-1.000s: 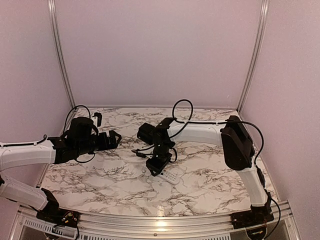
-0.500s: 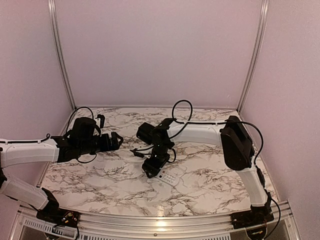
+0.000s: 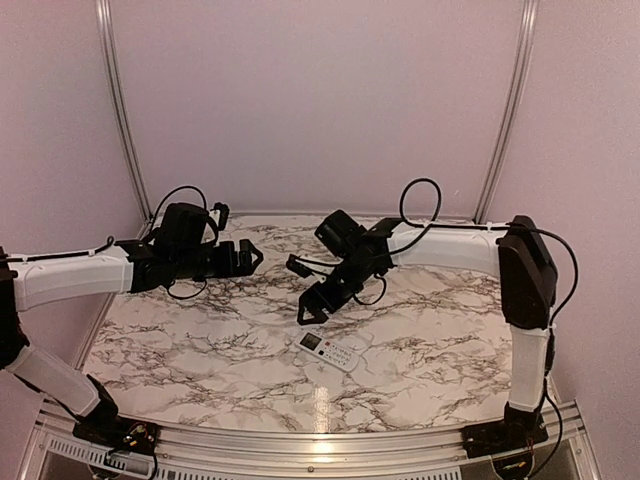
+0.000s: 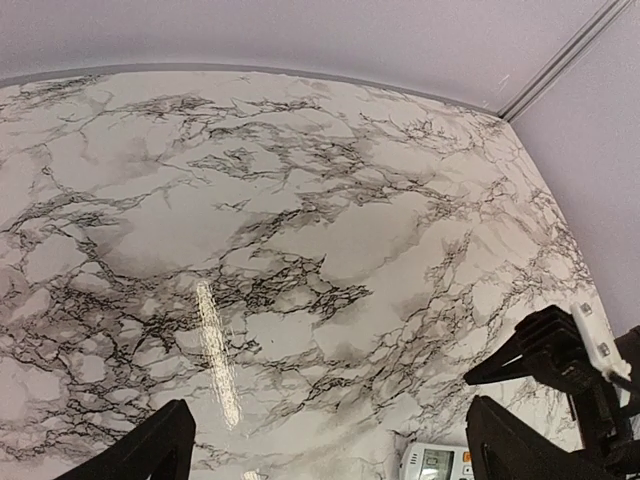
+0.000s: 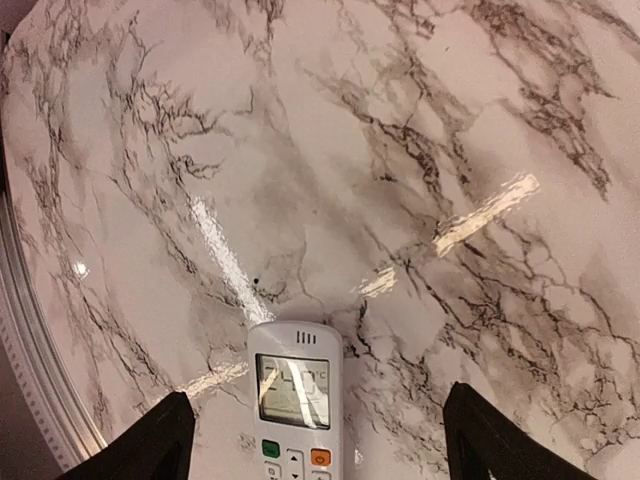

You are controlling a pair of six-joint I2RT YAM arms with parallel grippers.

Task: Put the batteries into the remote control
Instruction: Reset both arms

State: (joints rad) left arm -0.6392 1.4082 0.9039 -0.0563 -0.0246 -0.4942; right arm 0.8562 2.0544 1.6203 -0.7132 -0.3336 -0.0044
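The remote [image 3: 333, 349] lies face up near the middle of the surface [image 3: 200, 340], with numbers on its screen [image 5: 293, 392]. The right tool [image 3: 316, 307] hangs wide open just above it, holding nothing. The left tool [image 3: 252, 258] is open too, off to the left. Lift straight up so nothing bumps the remote.

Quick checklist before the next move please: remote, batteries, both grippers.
1. Remote flat on table, face up: ok.
2. Right gripper open, above remote, not touching: ok.
3. Left gripper open, empty: ok.
4. Batteries in view: not ok, none seen in any view.
5. Batteries seated in remote: cannot tell, its back faces down, though the display shows digits.
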